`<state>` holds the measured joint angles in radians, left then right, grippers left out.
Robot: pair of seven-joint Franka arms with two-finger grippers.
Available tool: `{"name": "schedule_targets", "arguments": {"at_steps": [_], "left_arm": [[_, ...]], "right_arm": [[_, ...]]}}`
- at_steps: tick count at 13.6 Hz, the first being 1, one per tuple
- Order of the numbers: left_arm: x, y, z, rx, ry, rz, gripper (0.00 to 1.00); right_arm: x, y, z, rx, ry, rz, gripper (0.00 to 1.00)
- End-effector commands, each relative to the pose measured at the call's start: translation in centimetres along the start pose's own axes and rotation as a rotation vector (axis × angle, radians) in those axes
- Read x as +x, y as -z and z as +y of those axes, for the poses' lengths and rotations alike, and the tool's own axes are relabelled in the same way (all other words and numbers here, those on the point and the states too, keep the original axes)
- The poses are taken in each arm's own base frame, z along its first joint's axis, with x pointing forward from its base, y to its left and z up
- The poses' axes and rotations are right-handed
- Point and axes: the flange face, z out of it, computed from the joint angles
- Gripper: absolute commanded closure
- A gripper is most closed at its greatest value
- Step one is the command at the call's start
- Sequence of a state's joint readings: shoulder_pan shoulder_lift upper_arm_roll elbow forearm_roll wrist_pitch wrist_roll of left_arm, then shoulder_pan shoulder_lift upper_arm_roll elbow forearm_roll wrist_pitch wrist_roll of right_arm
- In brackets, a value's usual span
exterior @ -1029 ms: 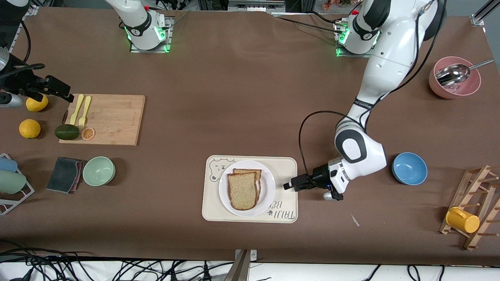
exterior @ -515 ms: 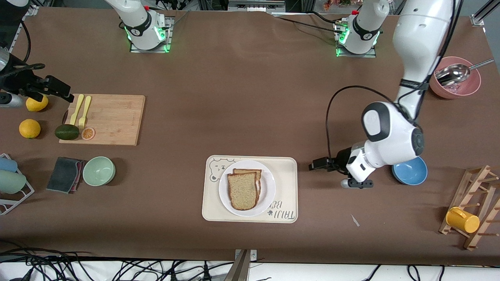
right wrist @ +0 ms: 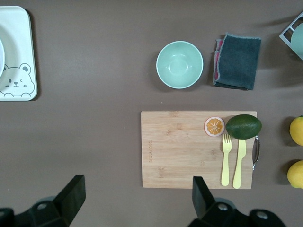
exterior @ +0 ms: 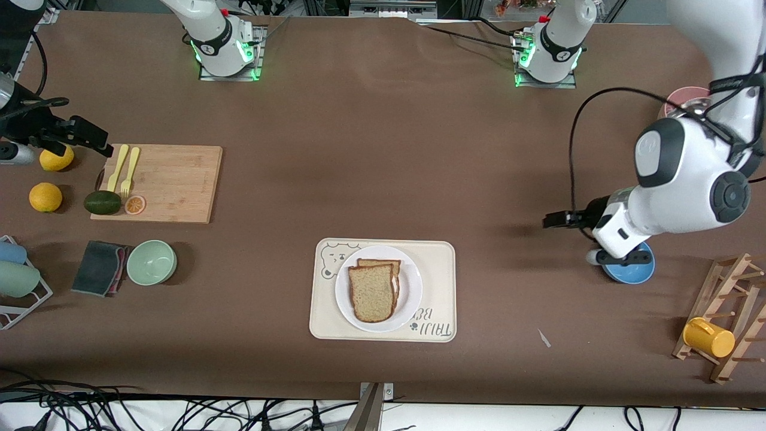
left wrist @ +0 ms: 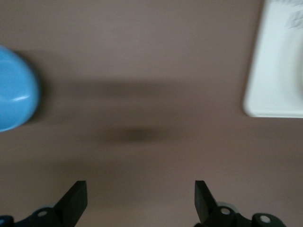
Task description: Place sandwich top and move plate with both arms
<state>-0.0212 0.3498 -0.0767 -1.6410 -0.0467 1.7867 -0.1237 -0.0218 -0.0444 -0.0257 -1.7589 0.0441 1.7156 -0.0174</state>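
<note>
White plate (exterior: 412, 294) sits mid-table, sandwich top (exterior: 371, 293) on it; empty wide-open left gripper (exterior: 553, 220) hangs nearer than the equally wide right gripper (exterior: 90, 140).

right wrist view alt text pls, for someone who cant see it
Looking down on a brown table: a wooden cutting board carries an avocado, an orange slice and a yellow fork and knife. The right end effector hangs open over the table.

The brown bench (exterior: 371, 149) carries a tray (exterior: 440, 257) at 6 o'clock, a board (exterior: 173, 185), green bowl (exterior: 151, 261) and cloth (exterior: 99, 267) at 9, and a blue bowl (exterior: 634, 272) and rack (exterior: 733, 317) at 4.
</note>
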Motion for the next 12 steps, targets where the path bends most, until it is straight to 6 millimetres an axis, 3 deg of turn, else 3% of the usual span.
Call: {"name": "schedule_targets", "arguments": {"at_steps": [1, 3, 7, 9, 12], "left_arm": [[-2.6, 3.2, -0.7, 0.145, 0.018, 0.016, 0.0], [-4.0, 5.7, -1.3, 0.133, 0.034, 0.031, 0.0], [-8.8, 12.6, -0.5, 0.005, 0.02, 0.084, 0.0], [-11.6, 15.9, -2.1, -0.085, 0.045, 0.097, 0.0], [-14.8, 19.1, -3.3, -0.07, -0.001, 0.117, 0.0]], "right_arm": [[0.1, 0.5, -0.3, 0.014, -0.008, -0.001, 0.0], [0.1, 0.5, -0.3, 0.014, -0.008, -0.001, 0.0], [0.1, 0.5, -0.3, 0.013, -0.008, -0.001, 0.0], [0.1, 0.5, -0.3, 0.01, -0.007, -0.001, 0.0], [0.1, 0.5, -0.2, 0.002, -0.006, 0.002, 0.0]]}}
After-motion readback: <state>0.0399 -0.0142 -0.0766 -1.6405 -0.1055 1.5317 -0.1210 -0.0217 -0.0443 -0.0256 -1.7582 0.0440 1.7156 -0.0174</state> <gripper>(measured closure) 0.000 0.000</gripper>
